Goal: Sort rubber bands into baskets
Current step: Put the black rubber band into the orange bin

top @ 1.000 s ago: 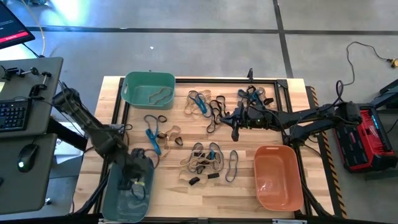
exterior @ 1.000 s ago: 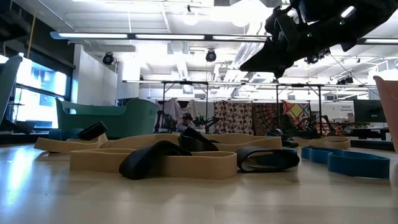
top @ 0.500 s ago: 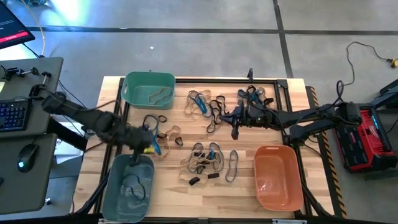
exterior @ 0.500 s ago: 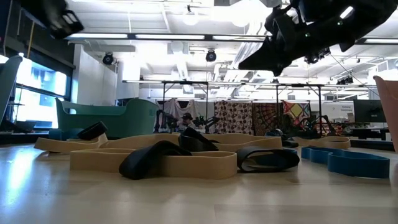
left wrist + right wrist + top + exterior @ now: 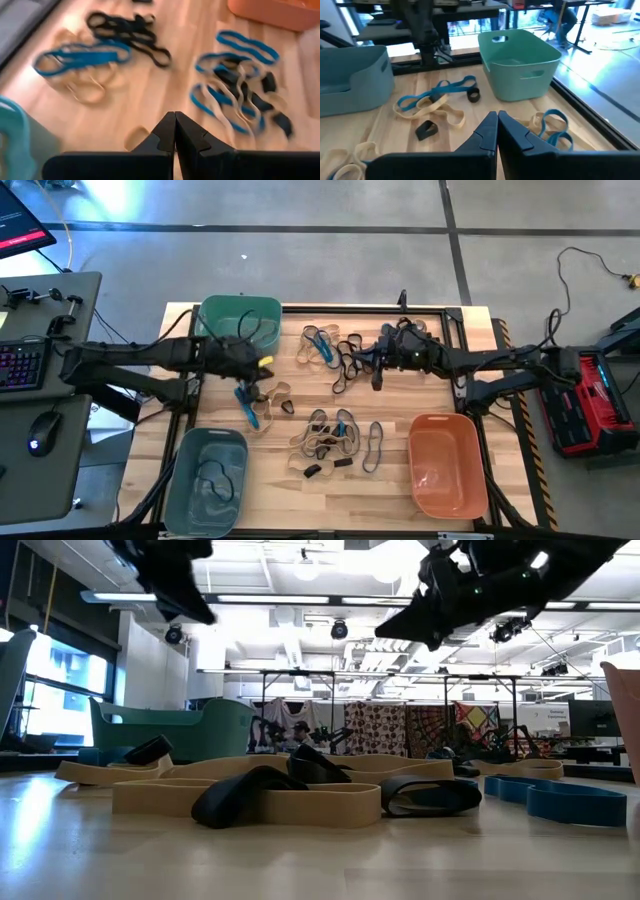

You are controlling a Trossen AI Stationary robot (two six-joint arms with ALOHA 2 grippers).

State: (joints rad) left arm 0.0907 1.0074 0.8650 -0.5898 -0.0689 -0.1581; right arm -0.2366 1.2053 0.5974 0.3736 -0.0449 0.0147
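High view: I see my left gripper (image 5: 262, 363) pinched closed and empty beside the teal basket (image 5: 238, 323), rubber bands (image 5: 330, 438) strewn just beyond; the right gripper (image 5: 377, 375), likewise closed and empty, hovers over them. No writing is legible.

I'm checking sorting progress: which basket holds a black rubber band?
The grey-blue basket, at the table's near-left corner: a black band lies inside. The teal-green basket holds a tan one.

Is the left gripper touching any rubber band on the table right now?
Apart. The left wrist view shows the shut left gripper empty above bare wood, clear of the rubber bands.
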